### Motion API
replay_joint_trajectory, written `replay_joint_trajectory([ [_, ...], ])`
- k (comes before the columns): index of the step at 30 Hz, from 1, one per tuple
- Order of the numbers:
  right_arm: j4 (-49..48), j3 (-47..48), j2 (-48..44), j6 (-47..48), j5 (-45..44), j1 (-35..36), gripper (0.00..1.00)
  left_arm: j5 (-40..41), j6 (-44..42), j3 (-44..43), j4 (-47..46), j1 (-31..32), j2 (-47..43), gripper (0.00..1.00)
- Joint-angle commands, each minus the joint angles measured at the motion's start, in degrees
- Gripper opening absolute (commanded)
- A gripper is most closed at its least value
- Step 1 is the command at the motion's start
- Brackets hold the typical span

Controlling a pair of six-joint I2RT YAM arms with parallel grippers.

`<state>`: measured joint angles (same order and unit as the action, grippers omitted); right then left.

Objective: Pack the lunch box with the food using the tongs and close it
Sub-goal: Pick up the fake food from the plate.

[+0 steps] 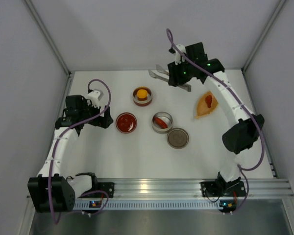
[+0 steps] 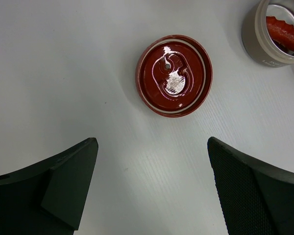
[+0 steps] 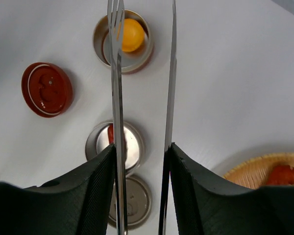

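Right jaws clenched on the tongs (image 3: 116, 98), one slim grey metal arm against each black finger (image 3: 88, 196). The joined end is cut off at the bottom of the wrist view. One arm shows a fork-like toothed tip at the top edge, and the other tip runs out of frame. From above, the right wrist covers most of the tongs (image 1: 156, 74); only the two ends stick out, over the far part of the white table (image 1: 112, 156), beyond the tins. Left jaws released, matte black fingers (image 2: 63, 186) spread wide, with bare table between them, near a glossy round red lid (image 2: 174, 73) with an embossed pull-tab shape. Round orange lump (image 1: 142, 93), smooth, sits in an open tin (image 1: 135, 96). Longish ridged red piece (image 2: 284, 32) lies in a second open tin (image 2: 257, 44) of dull grey metal; that tin is cut off by the corner of the left wrist view and partly hidden behind a tong arm in the right one. Flat grey lid (image 1: 178, 138) lies just beside this tin. Leaf-shaped orange dish (image 1: 202, 110), woven-looking and cropped in the right wrist view, carries another red piece (image 1: 208, 100), its shape hard to make out.
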<state>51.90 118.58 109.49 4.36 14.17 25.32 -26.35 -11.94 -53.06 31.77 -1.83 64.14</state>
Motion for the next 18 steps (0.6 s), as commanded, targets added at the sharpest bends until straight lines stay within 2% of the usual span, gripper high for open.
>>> replay_joint_trajectory([
  [1,0.0,-4.8,-7.1,0.7,1.4,-5.9,0.44,-1.8,-2.0,0.5,-2.8,0.1,-0.4,0.98],
  [11,2.6,-22.1,-18.8,4.3,0.6,-24.6,0.42,-3.7,-2.2,0.4,-1.9,0.1,-2.4,0.98],
  [14,2.9,-26.3,-21.0,4.7,-1.9,-27.3,0.41,-3.2,-1.8,1.2,-2.3,0.1,-3.0,0.98],
  [18,2.0,-29.8,-22.0,3.7,-3.5,-27.4,0.41,-2.7,-0.9,2.0,-3.7,0.1,-2.8,0.98],
])
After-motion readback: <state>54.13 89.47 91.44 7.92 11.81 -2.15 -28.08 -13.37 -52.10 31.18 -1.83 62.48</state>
